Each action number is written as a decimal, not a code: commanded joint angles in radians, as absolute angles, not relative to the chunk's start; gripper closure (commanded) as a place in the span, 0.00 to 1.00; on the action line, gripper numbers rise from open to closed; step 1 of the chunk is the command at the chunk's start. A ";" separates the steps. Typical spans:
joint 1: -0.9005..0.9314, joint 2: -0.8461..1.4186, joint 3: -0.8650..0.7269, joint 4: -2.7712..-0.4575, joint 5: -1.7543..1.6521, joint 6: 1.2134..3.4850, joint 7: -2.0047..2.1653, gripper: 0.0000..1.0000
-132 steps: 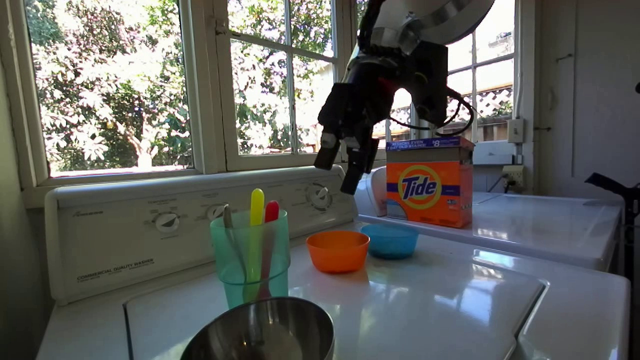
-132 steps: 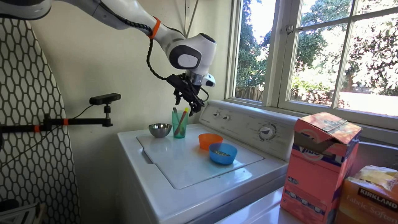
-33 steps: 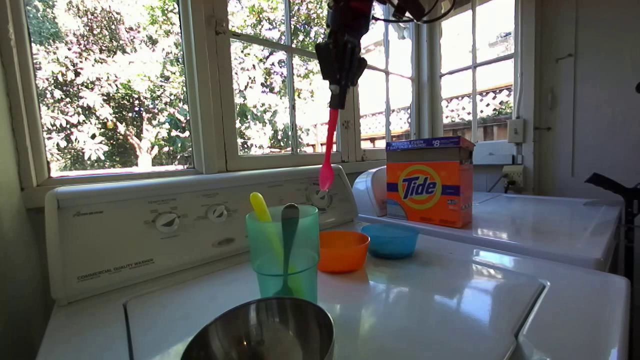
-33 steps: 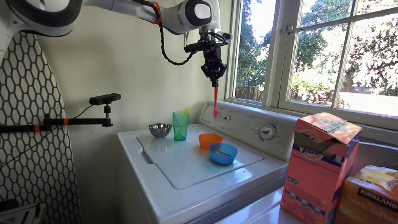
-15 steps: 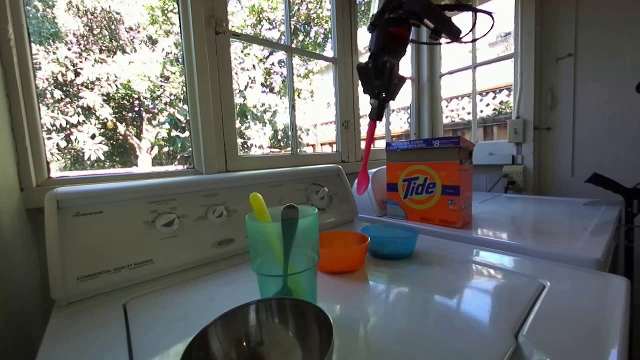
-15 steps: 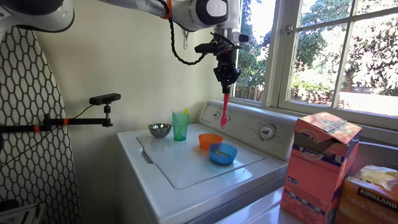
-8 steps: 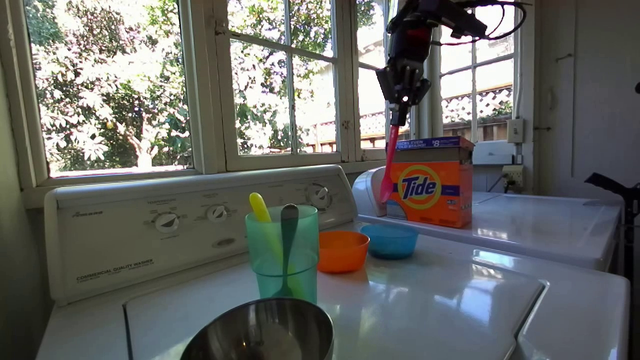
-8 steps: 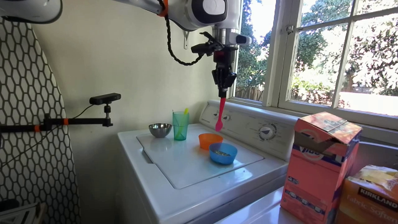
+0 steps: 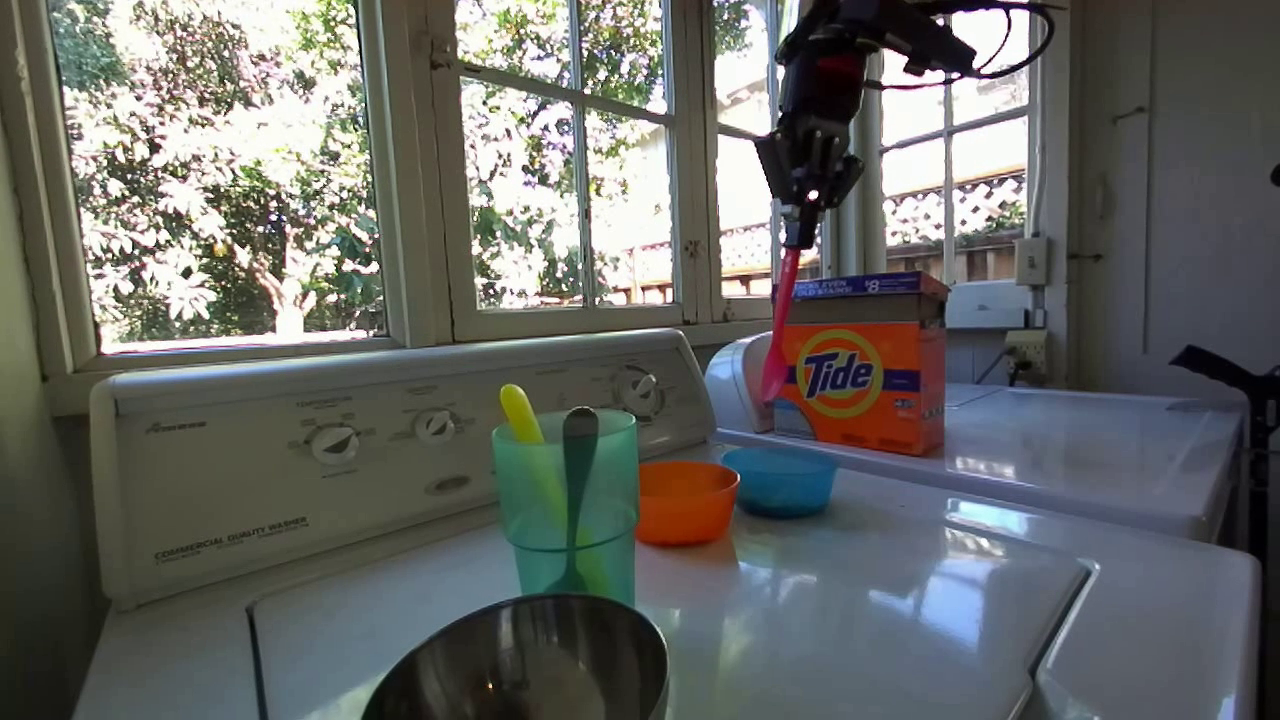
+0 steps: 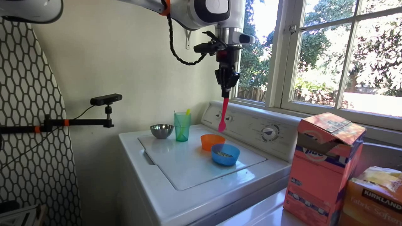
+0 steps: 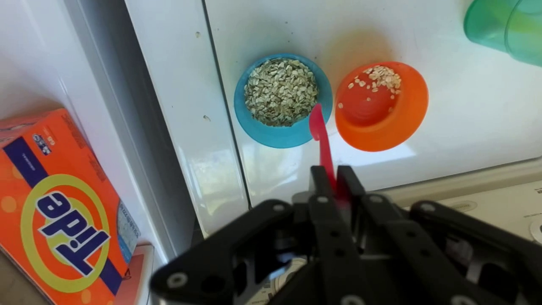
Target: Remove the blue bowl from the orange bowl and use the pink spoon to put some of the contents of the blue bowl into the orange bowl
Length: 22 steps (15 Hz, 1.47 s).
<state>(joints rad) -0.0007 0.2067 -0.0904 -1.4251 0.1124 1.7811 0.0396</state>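
Note:
My gripper is shut on the handle of the pink spoon, whose bowl end hangs downward. In both exterior views the spoon hangs in the air with its tip above the washer lid. The blue bowl, holding plenty of oat flakes, stands on the lid. Beside it is the orange bowl, with a small heap of flakes at one side. From the wrist, the spoon's tip overlaps the blue bowl's rim near the orange bowl. An exterior view shows both bowls, blue and orange, below the gripper.
A green cup holds a yellow utensil and a grey utensil. Near it sits a metal bowl. The Tide box stands on the neighbouring machine, and the washer's control panel rises behind the bowls.
Earlier the gripper was open and the pink spoon stood in the green cup. The gripper has since taken it out and carried it toward the bowls; the cup has shifted. Lately it hardly moves.

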 commanded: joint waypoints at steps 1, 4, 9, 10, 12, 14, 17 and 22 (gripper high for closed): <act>-0.056 0.206 -0.081 -1.436 0.156 1.767 0.013 0.98; -0.088 0.211 -0.081 -1.456 0.198 1.797 -0.008 0.98; -0.119 0.202 -0.079 -1.525 0.286 1.844 -0.057 0.98; -0.123 0.199 -0.081 -1.542 0.294 1.849 -0.062 0.98; -0.134 0.191 -0.083 -1.576 0.311 1.855 -0.082 0.98; -0.145 0.192 -0.087 -1.603 0.319 1.862 -0.103 0.98; -0.165 0.197 -0.089 -1.636 0.372 1.869 -0.128 0.98; -0.176 0.205 -0.094 -1.689 0.415 1.931 -0.123 0.98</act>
<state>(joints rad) -0.1696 0.2191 -0.0941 -1.6345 0.3808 1.8748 -0.1212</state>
